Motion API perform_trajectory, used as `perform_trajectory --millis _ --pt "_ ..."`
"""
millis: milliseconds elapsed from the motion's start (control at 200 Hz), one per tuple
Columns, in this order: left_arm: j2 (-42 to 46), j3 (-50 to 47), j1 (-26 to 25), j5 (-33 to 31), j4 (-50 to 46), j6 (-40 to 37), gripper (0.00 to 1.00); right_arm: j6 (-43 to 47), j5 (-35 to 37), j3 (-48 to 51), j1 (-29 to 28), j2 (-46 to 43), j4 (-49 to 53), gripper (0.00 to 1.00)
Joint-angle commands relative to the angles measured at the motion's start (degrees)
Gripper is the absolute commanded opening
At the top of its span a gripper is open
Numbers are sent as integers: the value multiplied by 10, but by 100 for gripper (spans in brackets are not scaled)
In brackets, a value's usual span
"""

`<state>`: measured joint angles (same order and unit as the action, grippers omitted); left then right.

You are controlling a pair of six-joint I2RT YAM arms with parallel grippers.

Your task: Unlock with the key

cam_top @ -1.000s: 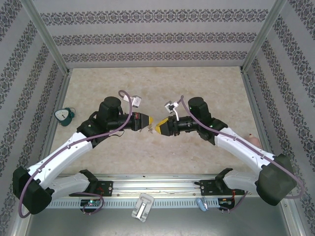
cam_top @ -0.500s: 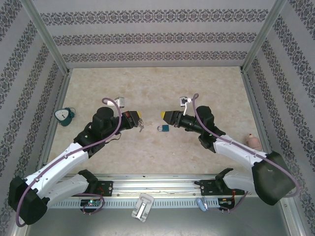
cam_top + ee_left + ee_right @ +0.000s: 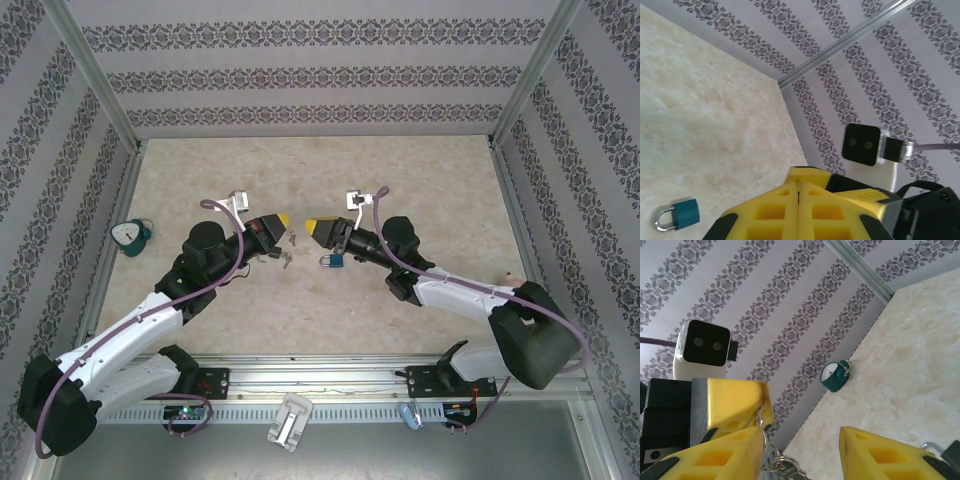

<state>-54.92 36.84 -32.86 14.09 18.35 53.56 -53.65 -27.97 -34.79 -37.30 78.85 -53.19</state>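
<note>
On the marbled tabletop [image 3: 420, 180] near the middle of the enclosure lies the teal padlock [image 3: 333, 261], flat on its side and free of both arms. The left wrist view also shows it [image 3: 677, 215], its silver shackle closed and pointing away from the body.

Just to the left of the padlock and above table level, the left gripper [image 3: 283, 220] has its yellow fingers [image 3: 770, 210] pressed fully together. A bunch of keys [image 3: 289, 243] hangs from its tip. From the right wrist camera the ring and keys [image 3: 782, 465] dangle below the edge of that yellow finger. The hanging keys are well above the table.

Directly over the padlock, the right gripper [image 3: 313, 225] points towards the left one, the two tips close but apart. Its jaws stand partly open, with a clear gap between the yellow fingers [image 3: 880, 455] and nothing clamped between them.

Far to the left of the padlock, by the patterned side wall [image 3: 60, 150], sits a small teal alarm clock [image 3: 130, 236], which the right wrist camera also catches [image 3: 834, 376].
</note>
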Motion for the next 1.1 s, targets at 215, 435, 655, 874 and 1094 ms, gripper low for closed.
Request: perform_trajectory --millis 215,435,655,874,1094 --pt "1 -11 8 34 82 20 0 -67 -52 -34 -14 47 -152 39" --pt "6 -16 8 31 89 23 0 -79 -65 -34 -17 56 -171 39" --pt "3 -16 7 32 98 24 0 -88 -73 -38 -26 79 -180 41" --pt "3 -19 8 31 101 26 0 -92 -78 -39 -28 82 -193 37" --pt "5 -21 8 20 100 26 0 -95 -86 -35 -30 81 -201 38"
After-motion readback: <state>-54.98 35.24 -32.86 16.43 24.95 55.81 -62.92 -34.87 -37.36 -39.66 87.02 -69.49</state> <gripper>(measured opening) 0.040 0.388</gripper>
